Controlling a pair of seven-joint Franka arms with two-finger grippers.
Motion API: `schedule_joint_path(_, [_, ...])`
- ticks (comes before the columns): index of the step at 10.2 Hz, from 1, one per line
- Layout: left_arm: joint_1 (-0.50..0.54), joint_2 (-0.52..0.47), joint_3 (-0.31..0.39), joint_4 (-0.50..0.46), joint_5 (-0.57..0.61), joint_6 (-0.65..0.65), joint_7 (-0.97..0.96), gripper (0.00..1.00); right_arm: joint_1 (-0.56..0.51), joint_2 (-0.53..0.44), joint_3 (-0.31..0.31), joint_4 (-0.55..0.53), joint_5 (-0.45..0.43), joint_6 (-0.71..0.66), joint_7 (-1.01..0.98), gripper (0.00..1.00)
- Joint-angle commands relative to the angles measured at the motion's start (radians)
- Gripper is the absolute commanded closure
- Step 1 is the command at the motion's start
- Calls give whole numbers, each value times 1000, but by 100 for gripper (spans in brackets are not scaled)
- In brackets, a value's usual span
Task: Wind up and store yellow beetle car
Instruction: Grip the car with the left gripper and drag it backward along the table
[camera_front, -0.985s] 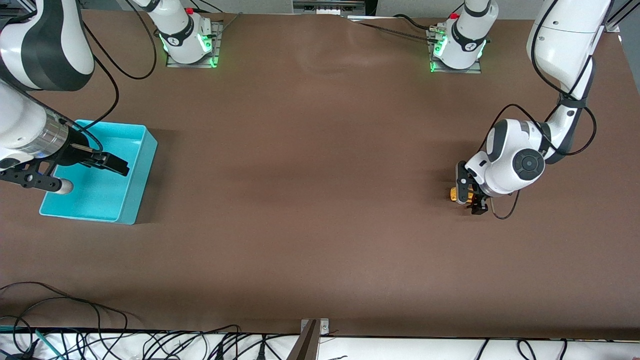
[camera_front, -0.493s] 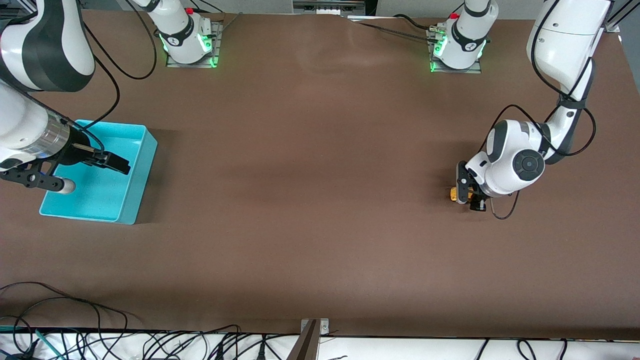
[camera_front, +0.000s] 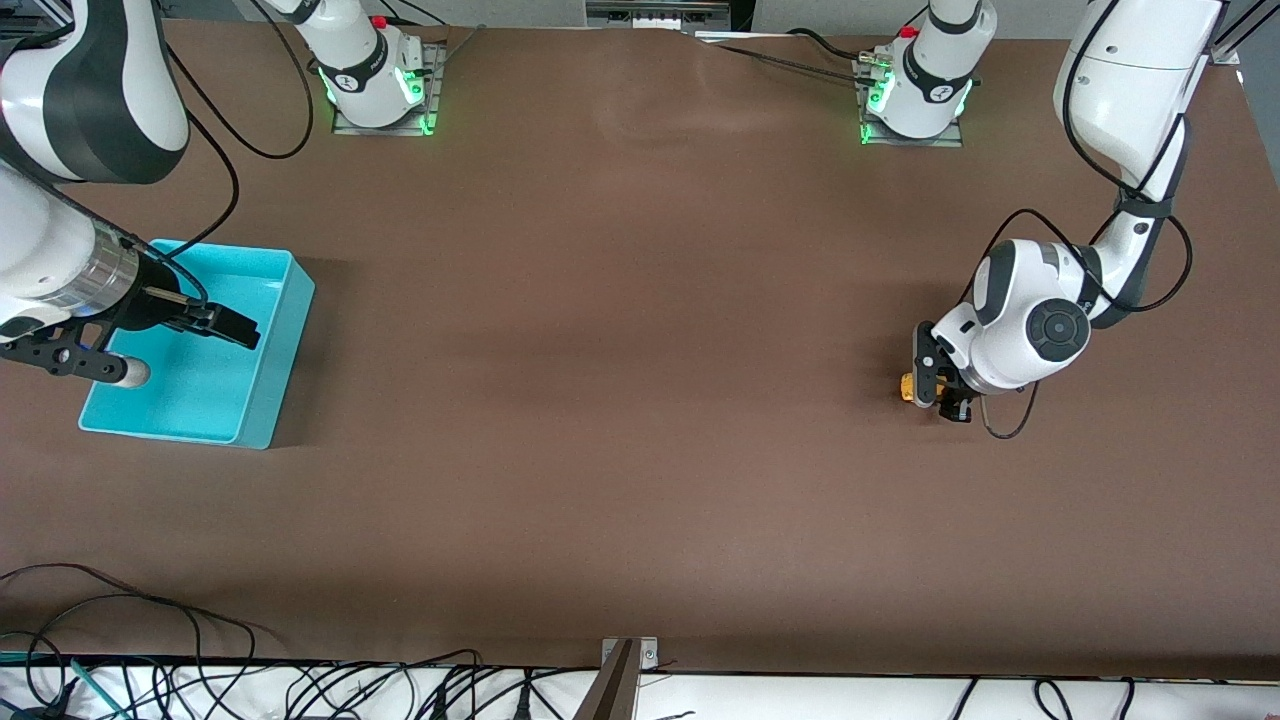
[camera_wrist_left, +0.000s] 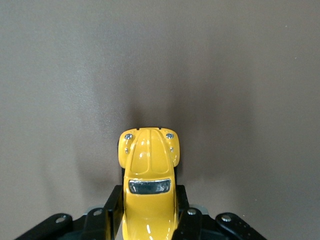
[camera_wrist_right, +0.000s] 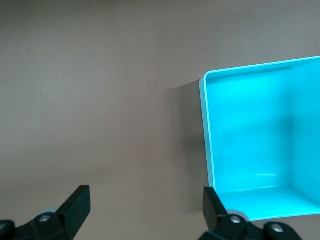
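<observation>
Left claw (camera_front: 940, 392) down at the brown surface (camera_front: 640, 400) toward the left arm's end, pinching the yellow beetle car (camera_wrist_left: 148, 175) by its flanks; bonnet poking out in the left wrist view, mostly hidden from the front. Right claw (camera_wrist_right: 145, 210) spread wide, empty, waiting above the turquoise bin (camera_front: 285, 340).

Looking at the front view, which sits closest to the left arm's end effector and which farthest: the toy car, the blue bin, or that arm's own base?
1. yellow beetle car: gripped in the left end effector.
2. left arm's base: at the table's robot edge.
3. blue bin: at the right arm's end.
</observation>
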Motion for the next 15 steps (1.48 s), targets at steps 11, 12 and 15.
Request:
schedule_joint_path(11, [304, 32, -2, 21, 33, -6, 324, 94, -3, 5, -4, 9, -15, -7, 6, 0])
schedule_joint_path(12, [314, 32, 0, 21, 33, -6, 341, 94, -6, 5, -4, 9, -18, -7, 3, 0])
schedule_joint_path(15, [340, 32, 1, 33, 33, -6, 385, 94, -3, 4, -5, 11, -18, -7, 9, 0])
